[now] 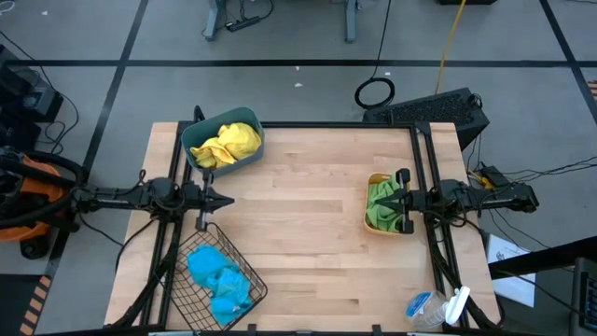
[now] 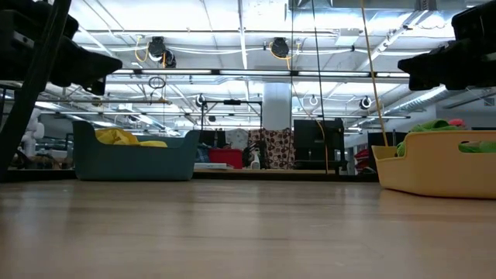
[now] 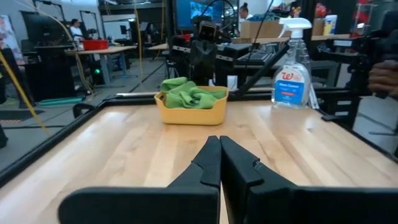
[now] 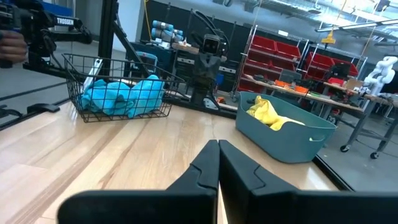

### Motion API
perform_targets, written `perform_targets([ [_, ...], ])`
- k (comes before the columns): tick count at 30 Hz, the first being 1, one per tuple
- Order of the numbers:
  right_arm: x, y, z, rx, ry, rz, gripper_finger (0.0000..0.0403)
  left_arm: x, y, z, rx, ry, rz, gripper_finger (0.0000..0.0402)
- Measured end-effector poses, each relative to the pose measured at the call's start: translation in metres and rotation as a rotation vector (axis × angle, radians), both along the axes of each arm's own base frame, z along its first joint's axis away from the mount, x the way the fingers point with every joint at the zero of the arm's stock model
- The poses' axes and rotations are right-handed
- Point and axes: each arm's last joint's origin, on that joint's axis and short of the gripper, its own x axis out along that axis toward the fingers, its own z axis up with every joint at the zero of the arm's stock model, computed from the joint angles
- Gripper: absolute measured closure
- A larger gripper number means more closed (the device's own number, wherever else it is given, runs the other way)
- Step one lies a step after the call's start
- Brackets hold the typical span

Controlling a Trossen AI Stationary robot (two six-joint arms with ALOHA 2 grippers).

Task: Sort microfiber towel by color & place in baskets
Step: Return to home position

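Left tool (image 3: 219,142), shut and empty, faces the green towels (image 3: 188,94) in the yellow tub (image 3: 189,115) beneath the right tool (image 4: 217,144), also shut and empty. Flanking the left tool are blue towels (image 4: 121,96) in the wire basket (image 1: 187,299) and yellow towels (image 4: 267,112) in the teal bin (image 4: 292,146). Sorting looks done; the arms need only park.

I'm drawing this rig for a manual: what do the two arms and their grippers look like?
The left arm and right arm are slim, black and jointed. The left gripper and right gripper each have two matte black fingers tapering to wedge tips. No markings show on them.
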Motion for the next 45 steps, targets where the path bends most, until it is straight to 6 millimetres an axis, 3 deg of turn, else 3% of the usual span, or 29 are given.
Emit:
perform_targets([
  [45,0.0000,0.0000,-0.0001,0.000,0.001,0.000,0.0403,0.0000,-0.0006,0.0009,-0.012,-0.009,-0.003,0.0400],
])
